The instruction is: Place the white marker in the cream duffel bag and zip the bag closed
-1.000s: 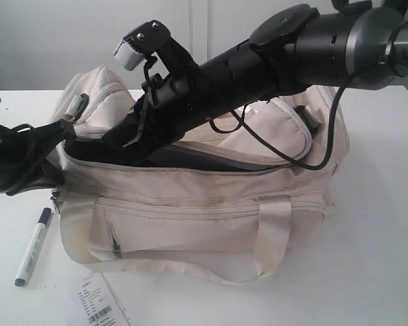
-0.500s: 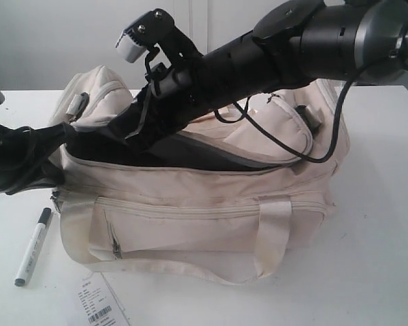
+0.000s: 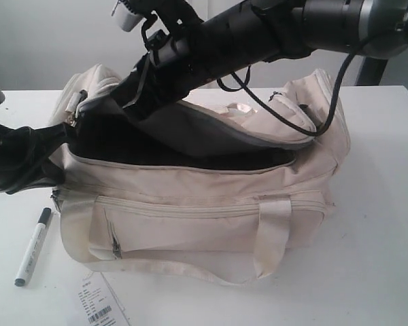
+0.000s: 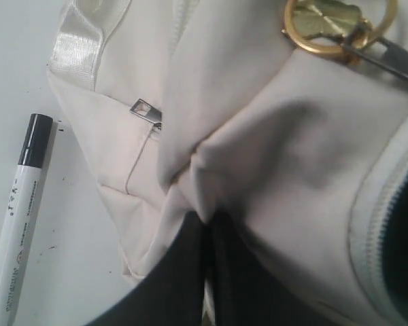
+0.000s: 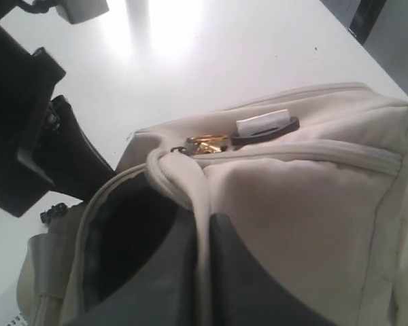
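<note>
Since half a second ago my right arm has risen, and the top flap [image 3: 217, 129] has come up with it. The mouth of the cream duffel bag [image 3: 190, 207] now gapes wider, showing dark lining.

Nearest: a paper tag [image 3: 98, 307] and the white marker [image 3: 32, 246] lie on the table [image 3: 374, 258]. The marker is just beside the bag's left end, untouched.

My left gripper [image 4: 207, 227] is closed on a fold of fabric at that end. My right gripper [image 5: 202, 227] is pinched tight on the flap's edge.

Status: bag open. Marker not yet picked up or put in; zipping remains. Both grippers are occupied, so I judge one must let go first.

The table is white and matt. Behind it is a plain pale wall [image 3: 41, 41].
</note>
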`<action>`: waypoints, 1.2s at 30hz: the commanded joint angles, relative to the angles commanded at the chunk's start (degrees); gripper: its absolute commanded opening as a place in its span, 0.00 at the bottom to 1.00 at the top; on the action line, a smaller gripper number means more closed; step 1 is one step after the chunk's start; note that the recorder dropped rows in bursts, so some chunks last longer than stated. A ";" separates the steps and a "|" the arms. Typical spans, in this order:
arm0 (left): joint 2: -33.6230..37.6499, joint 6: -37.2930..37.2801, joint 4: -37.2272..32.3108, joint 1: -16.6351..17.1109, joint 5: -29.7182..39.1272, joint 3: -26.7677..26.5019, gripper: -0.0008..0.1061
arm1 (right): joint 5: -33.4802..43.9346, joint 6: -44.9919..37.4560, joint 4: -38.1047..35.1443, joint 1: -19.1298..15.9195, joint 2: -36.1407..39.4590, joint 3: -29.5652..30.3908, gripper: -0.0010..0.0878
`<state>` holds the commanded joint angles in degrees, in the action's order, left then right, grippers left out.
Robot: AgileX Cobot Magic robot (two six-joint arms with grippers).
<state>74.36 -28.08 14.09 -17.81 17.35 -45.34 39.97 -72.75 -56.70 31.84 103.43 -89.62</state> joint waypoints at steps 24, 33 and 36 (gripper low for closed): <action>0.00 0.00 -0.01 0.00 -3.67 4.01 0.01 | -23.30 1.04 0.41 -1.68 -1.05 -1.19 0.01; 0.00 0.00 -1.11 0.00 -4.04 4.01 0.01 | -31.44 1.04 0.41 -1.68 -1.19 -1.19 0.01; -0.12 0.00 -2.90 0.00 -4.31 4.01 0.01 | -31.33 1.04 0.41 -1.68 -1.19 -1.19 0.01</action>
<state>74.24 -28.08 11.18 -17.81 13.04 -41.33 8.64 -71.71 -56.29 30.15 102.24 -90.80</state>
